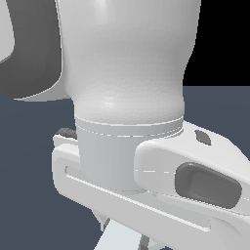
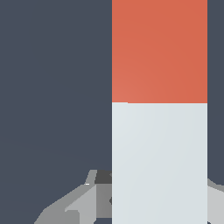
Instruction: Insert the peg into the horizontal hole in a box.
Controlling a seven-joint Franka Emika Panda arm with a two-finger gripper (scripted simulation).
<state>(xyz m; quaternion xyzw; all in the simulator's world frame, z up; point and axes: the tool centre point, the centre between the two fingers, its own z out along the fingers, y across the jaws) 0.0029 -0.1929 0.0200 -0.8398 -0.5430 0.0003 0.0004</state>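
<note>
The peg [image 2: 159,131] fills the wrist view, its red-orange end [image 2: 159,50] pointing away from the hand and its pale grey-white part lying between the fingers. Grey fingers [image 2: 81,201] press against both of its sides, so my gripper [image 2: 159,181] is shut on the peg. The exterior view is nearly filled by the arm's white wrist and hand [image 1: 146,190]. Below the hand only a pale sliver of the peg [image 1: 117,240] shows. The box and its hole are out of view in both frames.
A dark blue-grey floor [image 2: 52,87] lies behind the peg. The same surface [image 1: 29,146] shows beside the arm in the exterior view, with black background [image 1: 224,39] above it.
</note>
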